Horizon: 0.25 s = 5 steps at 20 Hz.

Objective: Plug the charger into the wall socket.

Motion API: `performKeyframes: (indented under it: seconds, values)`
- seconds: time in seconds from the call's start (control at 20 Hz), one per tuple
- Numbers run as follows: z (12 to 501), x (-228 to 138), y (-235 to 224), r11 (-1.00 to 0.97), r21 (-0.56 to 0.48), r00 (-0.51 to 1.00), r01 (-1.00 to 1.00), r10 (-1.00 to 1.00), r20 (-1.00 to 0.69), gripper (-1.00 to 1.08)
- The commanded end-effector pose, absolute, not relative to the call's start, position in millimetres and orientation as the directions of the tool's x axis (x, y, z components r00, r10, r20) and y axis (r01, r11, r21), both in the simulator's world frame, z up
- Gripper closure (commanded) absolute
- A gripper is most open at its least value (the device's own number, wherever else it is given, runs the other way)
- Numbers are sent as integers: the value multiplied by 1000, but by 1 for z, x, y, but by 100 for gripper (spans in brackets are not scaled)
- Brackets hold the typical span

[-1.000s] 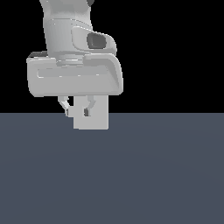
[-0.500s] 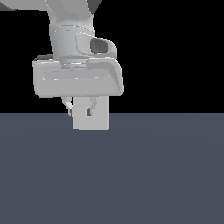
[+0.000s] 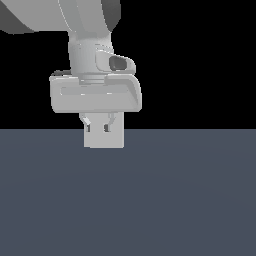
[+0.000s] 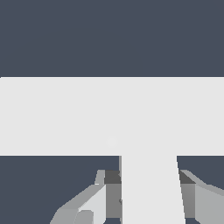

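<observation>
Pale grey and white, the robot arm comes down from the top of the exterior view against a black background, above a flat slate-blue floor (image 3: pixel 190 200). Its wide gripper (image 3: pixel 98 126) hangs just over the floor's far edge, with two short fingers (image 3: pixel 87 122) pointing down. Behind or between the fingers sits a light-grey square block (image 3: pixel 104 140), seen at the middle of the picture, a little towards the exterior view's left. Whether this block is the charger or the wall socket cannot be told from this view, and no holes show on its face.

From the wrist view, a broad light-grey band, the wall socket (image 4: pixel 65 116), runs across the whole width of the picture over the dark floor. A faint pale spot shows near its centre. A narrower white-grey piece, the charger (image 4: pixel 151 188), runs from the picture's edge up to the band and meets it, with no gap visible between them. One grey finger lies on either side of the charger, close against its flanks, so the claw appears clamped on it.
</observation>
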State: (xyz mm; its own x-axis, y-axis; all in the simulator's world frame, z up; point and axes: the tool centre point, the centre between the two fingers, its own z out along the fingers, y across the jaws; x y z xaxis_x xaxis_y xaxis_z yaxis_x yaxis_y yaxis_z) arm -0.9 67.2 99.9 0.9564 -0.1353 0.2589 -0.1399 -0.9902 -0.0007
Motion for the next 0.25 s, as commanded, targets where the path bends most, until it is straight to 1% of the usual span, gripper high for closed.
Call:
performKeyframes:
  seconds: [0.0, 0.2]
  values:
    - [100, 3, 67, -990, -1, 956, -140, -135, 259, 108]
    - [100, 4, 67, -990, 0, 956, -140, -135, 259, 108]
